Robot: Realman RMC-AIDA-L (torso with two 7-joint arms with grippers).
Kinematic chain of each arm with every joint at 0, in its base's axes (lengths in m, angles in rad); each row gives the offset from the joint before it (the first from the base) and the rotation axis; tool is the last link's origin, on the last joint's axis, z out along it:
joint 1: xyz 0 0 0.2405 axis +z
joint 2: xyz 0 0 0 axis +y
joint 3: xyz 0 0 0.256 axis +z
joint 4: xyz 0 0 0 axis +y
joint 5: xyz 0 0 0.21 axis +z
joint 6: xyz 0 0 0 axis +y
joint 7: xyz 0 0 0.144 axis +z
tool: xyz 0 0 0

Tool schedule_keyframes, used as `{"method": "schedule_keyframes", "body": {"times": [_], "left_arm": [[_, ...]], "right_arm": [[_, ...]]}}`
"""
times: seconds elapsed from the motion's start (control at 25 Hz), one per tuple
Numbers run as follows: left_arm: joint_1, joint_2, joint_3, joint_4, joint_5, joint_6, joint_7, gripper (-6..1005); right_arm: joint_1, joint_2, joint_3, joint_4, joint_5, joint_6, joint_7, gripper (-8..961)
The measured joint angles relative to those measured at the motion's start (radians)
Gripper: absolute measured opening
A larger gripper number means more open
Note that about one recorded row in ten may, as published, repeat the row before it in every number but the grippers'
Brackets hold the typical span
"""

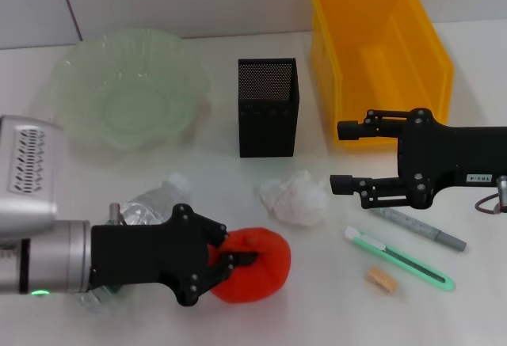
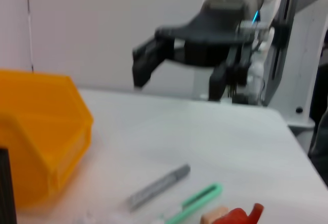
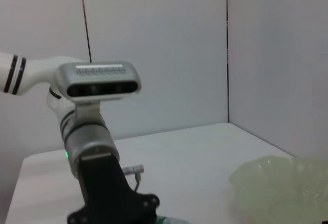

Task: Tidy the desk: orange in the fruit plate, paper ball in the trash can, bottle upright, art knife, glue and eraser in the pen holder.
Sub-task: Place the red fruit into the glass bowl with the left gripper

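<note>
The left claw (image 1: 230, 257) was clenched on the orange (image 1: 255, 265), its fingers pressed into the near side of the fruit, low at the front of the table (image 1: 198, 195). Judging from that, the step in hand was carrying the orange to the fruit plate (image 1: 127, 89), which sat at the far left, well apart from the fruit. To do it well, the claw would need to lift straight up first, since the bottle (image 1: 146, 203) lay on its side just behind the claw and a sideways drag could roll it. The grip looked to bite only one side of the orange, so a slow, level carry would suit, with the release made low over the middle of the plate, whose wavy rim might let the fruit roll out. The paper ball (image 1: 295, 197) lay just beyond the orange, clear of the likely path. The right claw (image 1: 342, 156) hung released beside the trash can (image 1: 380, 53), above the glue (image 1: 417, 229), art knife (image 1: 400, 260) and eraser (image 1: 381, 279)
</note>
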Motion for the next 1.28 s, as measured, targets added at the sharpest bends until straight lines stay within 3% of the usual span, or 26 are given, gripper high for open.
{"method": "schedule_keyframes", "body": {"times": [0.36, 0.64, 0.76, 0.8, 0.88, 1.08, 1.12, 1.28], "left_arm": [[0.051, 0.002, -0.028, 0.121, -0.014, 0.040, -0.035, 79], [0.068, 0.001, -0.171, 0.159, -0.062, 0.033, -0.036, 77], [0.068, 0.001, -0.191, 0.159, -0.064, 0.029, -0.034, 77], [0.059, 0.000, -0.237, 0.153, -0.072, -0.005, -0.034, 77], [0.055, -0.001, -0.246, 0.149, -0.080, -0.033, -0.035, 77], [0.038, -0.002, -0.237, 0.132, -0.109, -0.143, -0.032, 77], [0.006, -0.002, -0.235, 0.093, -0.118, -0.215, -0.023, 77], [-0.024, -0.002, -0.240, 0.050, -0.125, -0.263, -0.008, 77]], "right_arm": [[0.000, 0.001, -0.006, 0.006, -0.016, 0.013, -0.005, 750], [-0.001, 0.001, -0.009, 0.015, -0.017, 0.013, -0.006, 749], [-0.002, 0.002, -0.010, 0.016, -0.017, 0.013, -0.006, 748], [-0.002, 0.002, -0.012, 0.016, -0.017, 0.013, -0.006, 748], [-0.001, 0.002, -0.014, 0.016, -0.017, 0.012, -0.007, 748], [0.001, 0.003, -0.024, 0.016, -0.017, 0.012, -0.007, 747], [0.002, 0.003, -0.030, 0.016, -0.017, 0.011, -0.007, 747], [0.004, 0.003, -0.034, 0.015, -0.016, 0.007, -0.008, 746]]}}
